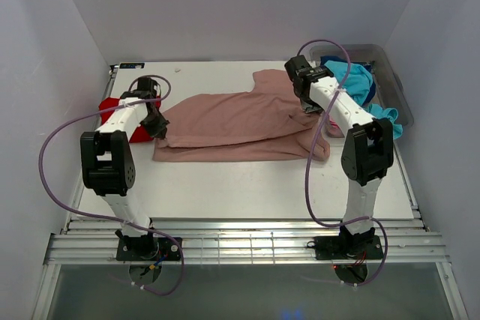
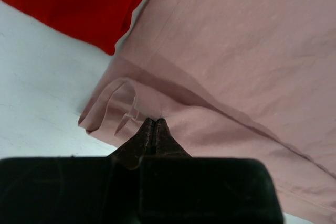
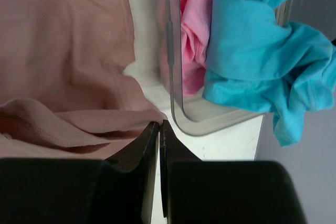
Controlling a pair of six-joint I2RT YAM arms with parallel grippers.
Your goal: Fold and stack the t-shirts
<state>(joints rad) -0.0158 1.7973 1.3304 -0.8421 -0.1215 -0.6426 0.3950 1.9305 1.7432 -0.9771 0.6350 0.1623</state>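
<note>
The dusty-pink t-shirt [image 1: 240, 125] lies folded lengthwise across the middle of the table, with one part sticking out toward the back right. My left gripper [image 1: 157, 128] is shut on its left edge, and the left wrist view shows the closed tips [image 2: 154, 122] pinching a fold of pink cloth [image 2: 236, 66]. My right gripper [image 1: 309, 104] is shut on the shirt's right edge [image 3: 63, 77], with the tips [image 3: 159, 125] pinching the hem. A red t-shirt [image 1: 112, 107] [image 2: 79, 3] lies at the far left, just behind the left gripper.
A clear grey plastic bin [image 1: 394, 84] stands at the back right, close to the right gripper, its wall [image 3: 176, 77] right beside the fingers. It holds a turquoise tee [image 1: 352, 80] [image 3: 252, 51], a bright pink one [image 3: 194, 14] and some navy cloth [image 1: 371, 89]. White walls enclose the table.
</note>
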